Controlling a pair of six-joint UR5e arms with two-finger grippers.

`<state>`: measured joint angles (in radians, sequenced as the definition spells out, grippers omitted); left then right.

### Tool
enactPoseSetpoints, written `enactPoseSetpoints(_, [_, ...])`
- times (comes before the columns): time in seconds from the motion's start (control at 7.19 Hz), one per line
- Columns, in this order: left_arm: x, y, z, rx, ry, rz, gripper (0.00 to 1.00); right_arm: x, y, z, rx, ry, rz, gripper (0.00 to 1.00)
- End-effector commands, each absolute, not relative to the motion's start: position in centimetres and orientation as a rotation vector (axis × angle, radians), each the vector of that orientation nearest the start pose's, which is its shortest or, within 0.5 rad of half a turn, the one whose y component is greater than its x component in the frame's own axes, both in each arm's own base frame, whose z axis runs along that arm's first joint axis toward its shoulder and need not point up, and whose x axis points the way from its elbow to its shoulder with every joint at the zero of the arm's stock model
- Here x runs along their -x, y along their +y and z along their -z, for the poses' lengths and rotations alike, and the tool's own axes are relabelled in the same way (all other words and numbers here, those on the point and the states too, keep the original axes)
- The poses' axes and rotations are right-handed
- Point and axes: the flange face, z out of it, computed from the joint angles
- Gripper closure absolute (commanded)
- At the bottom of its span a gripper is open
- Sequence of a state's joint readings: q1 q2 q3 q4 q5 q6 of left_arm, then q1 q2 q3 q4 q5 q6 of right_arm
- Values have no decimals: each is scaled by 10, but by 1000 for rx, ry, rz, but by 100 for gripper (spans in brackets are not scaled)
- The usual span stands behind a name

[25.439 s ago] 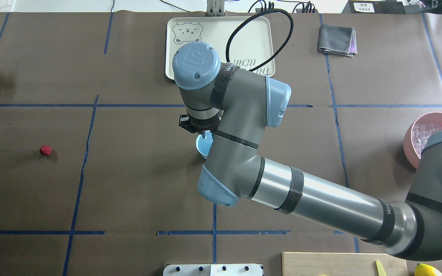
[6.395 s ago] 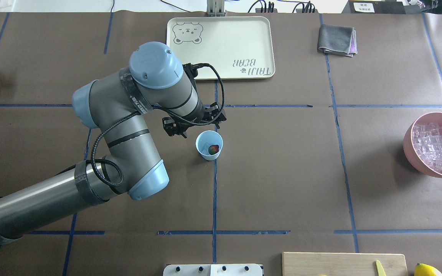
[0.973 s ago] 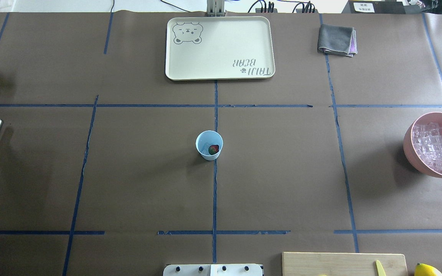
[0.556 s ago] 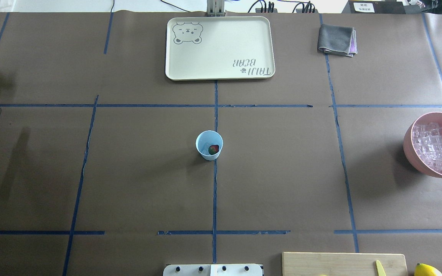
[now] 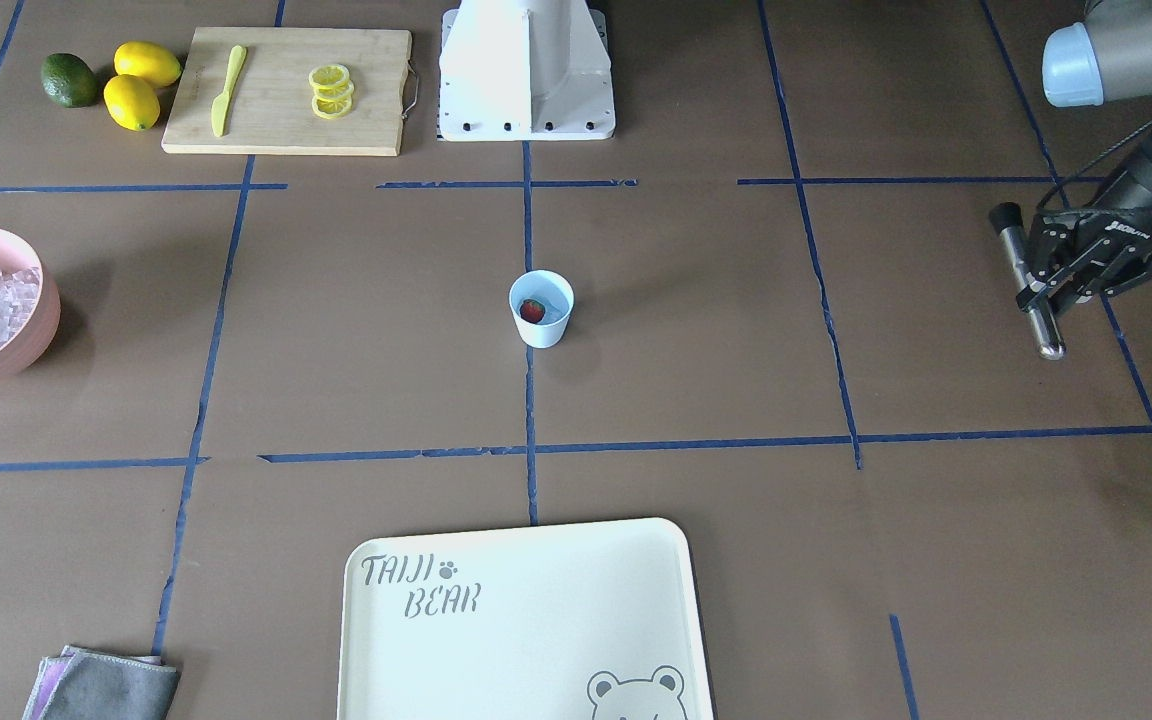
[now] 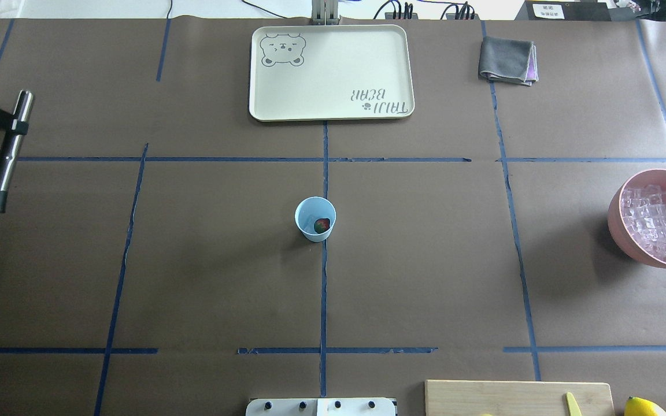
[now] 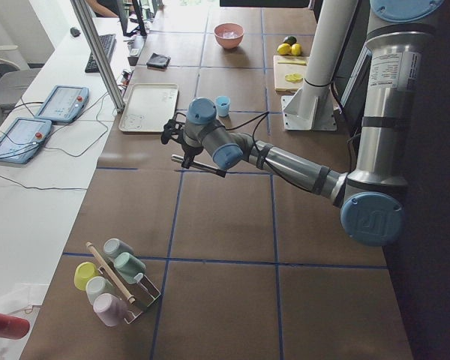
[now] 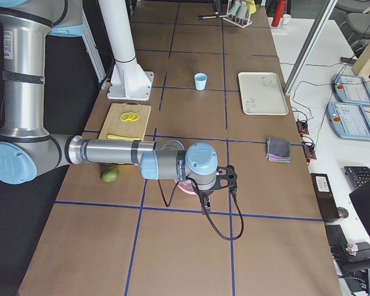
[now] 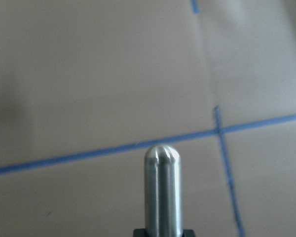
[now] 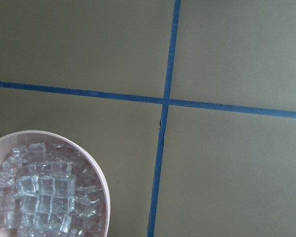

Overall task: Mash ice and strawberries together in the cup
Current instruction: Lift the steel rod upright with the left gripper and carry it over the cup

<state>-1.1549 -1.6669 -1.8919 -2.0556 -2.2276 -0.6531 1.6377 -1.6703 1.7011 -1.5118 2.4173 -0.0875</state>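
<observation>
The pale blue cup [image 6: 315, 219] stands upright at the table's middle, also in the front view [image 5: 541, 308]. The red strawberry [image 6: 322, 225] lies inside it [image 5: 532, 310]. The ice [image 6: 657, 222] is heaped in a pink bowl [image 6: 619, 231] at the right edge and shows in the right wrist view [image 10: 39, 197]. My left gripper [image 5: 1034, 282] is shut on a metal rod [image 6: 8, 147] with a rounded tip [image 9: 162, 163], held above the table far left of the cup. My right gripper [image 8: 228, 179] hovers by the bowl; it is open.
A cream tray [image 6: 330, 72] lies beyond the cup and a grey cloth [image 6: 507, 59] at the far right. A cutting board [image 5: 286, 90] with lemon slices and a yellow knife, lemons [image 5: 141, 85] and an avocado sit near the robot base. A cup rack [image 7: 112, 277] stands at the left end.
My left gripper has carried the metal rod toward the far side and a little further in from the left edge. The cup and bowl have not moved; the strawberry has gone from the table into the cup.
</observation>
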Motion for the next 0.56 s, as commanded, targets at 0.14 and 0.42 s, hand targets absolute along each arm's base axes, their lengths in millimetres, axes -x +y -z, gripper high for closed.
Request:
enactPoseSetpoints(0.14, [-201, -484, -250, -694, 1061, -76, 100, -90, -454, -625, -158, -832, 62, 0])
enactPoseSetpoints(0.42, [-227, -454, -217, -838, 1252, 22, 100, -89, -454, -625, -152, -835, 60, 0])
